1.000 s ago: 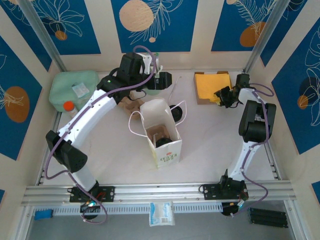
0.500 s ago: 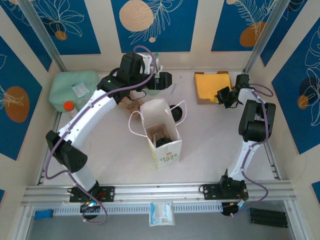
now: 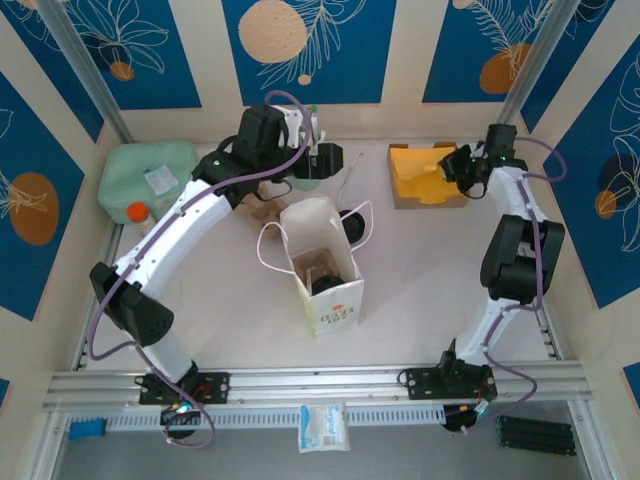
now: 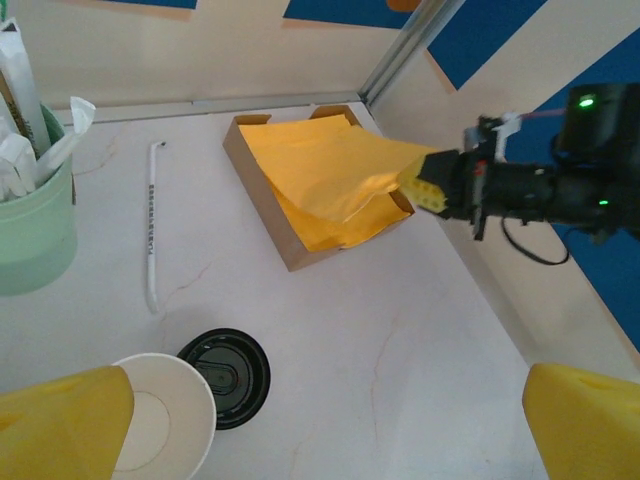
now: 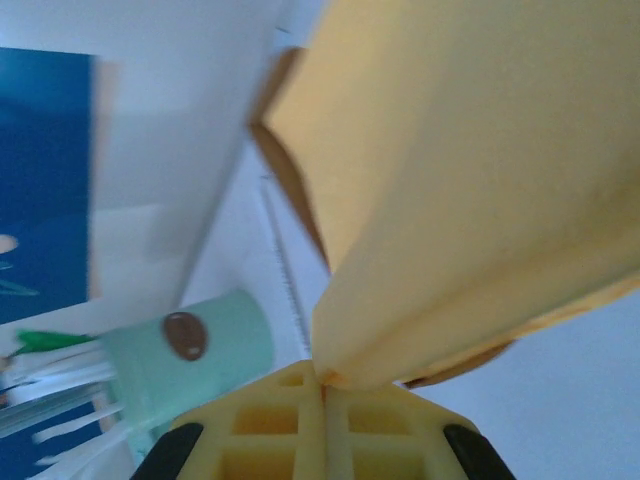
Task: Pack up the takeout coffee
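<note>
**Work area.** The bench [image 3: 420,290] is a white, faintly scuffed surface. Cream walls [image 3: 405,60] with blue floral panels enclose it on three sides. An aluminium rail [image 3: 320,380] runs along the near edge. A white paper bag [image 3: 330,300] stands open near the centre. A cardboard tray [image 4: 262,195] sits at the far right. A mint-green cup [image 4: 30,235] of stirrers stands at the far centre, with a wrapped straw [image 4: 152,230] lying beside it.

**Task item.** The takeout coffee cup [image 4: 165,420] stands upright and uncovered on the bench below the left tool [image 4: 325,410]. Rim and inside are white. Its black lid [image 4: 228,365] lies flat just beside it.

**Tools.** The left tool is spread wide, holding nothing. The right tool [image 5: 322,390] is pressed together, pinching the corner of a yellow paper sheet [image 4: 335,175] over the tray.
</note>
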